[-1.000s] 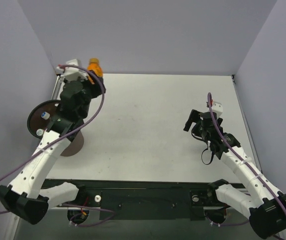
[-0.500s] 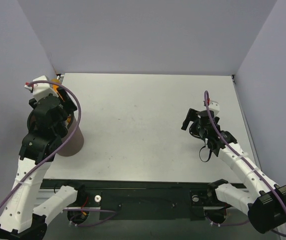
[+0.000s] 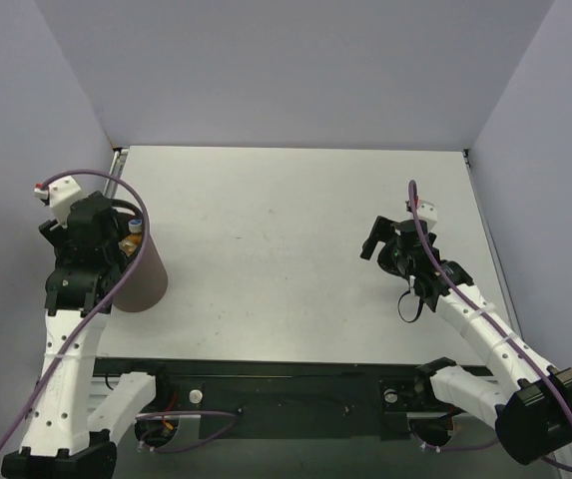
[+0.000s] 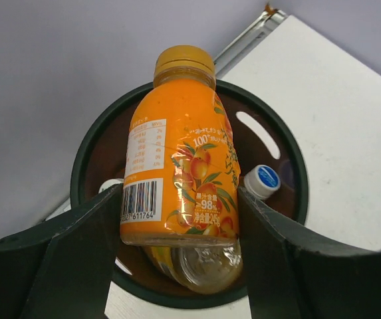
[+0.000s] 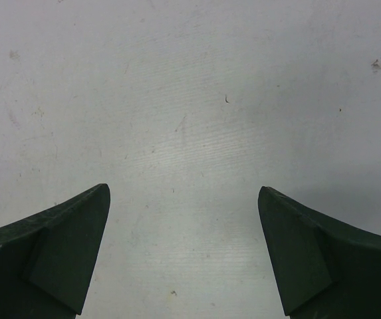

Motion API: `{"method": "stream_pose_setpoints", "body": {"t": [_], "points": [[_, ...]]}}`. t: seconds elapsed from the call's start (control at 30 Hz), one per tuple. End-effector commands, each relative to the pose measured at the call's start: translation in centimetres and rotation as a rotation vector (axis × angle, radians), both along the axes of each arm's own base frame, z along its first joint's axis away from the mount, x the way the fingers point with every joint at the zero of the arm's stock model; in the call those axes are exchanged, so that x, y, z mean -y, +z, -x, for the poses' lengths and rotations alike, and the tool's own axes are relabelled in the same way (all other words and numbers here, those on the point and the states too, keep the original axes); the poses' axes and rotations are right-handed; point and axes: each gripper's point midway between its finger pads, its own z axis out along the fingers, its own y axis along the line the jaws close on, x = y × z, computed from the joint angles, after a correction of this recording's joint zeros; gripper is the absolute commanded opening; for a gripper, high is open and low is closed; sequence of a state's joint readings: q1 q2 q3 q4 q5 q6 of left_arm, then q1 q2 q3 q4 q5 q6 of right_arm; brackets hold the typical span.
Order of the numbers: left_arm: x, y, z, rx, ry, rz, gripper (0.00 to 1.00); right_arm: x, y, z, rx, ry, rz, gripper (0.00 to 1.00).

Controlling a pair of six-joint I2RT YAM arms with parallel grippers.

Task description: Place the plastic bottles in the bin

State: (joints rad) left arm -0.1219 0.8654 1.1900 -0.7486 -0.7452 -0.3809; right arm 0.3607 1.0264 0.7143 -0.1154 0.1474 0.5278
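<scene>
The left claw (image 4: 179, 199) is clenched on an orange juice bottle (image 4: 180, 153), gripping its lower body from both sides, with the cap pointing away from the wrist. Straight beyond the fingertips sits the dark-brown bin (image 4: 84, 146), its round mouth ringing the held bottle. Inside the bin, just past the right finger, a blue-capped bottle (image 4: 262, 181) shows its top. The right claw (image 5: 183, 191) is spread wide and holds nothing, with the bare white table (image 5: 190, 80) beyond its fingers.
</scene>
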Motion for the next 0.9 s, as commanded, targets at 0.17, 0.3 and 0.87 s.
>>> {"method": "stream_pose_setpoints", "body": {"t": [0.17, 0.3, 0.87], "points": [[-2.7, -1.5, -4.6, 0.058, 0.019, 0.165, 0.31, -0.8, 2.0, -0.9, 0.052, 0.008, -0.046, 0.88], [-2.7, -1.4, -5.1, 0.068, 0.017, 0.181, 0.41, -0.5, 1.9, -0.8, 0.051, -0.002, -0.039, 0.88], [-1.9, -1.0, -2.0, 0.029, -0.024, 0.16, 0.95, -1.0, 2.2, -1.1, 0.056, 0.0, -0.063, 0.87]]}}
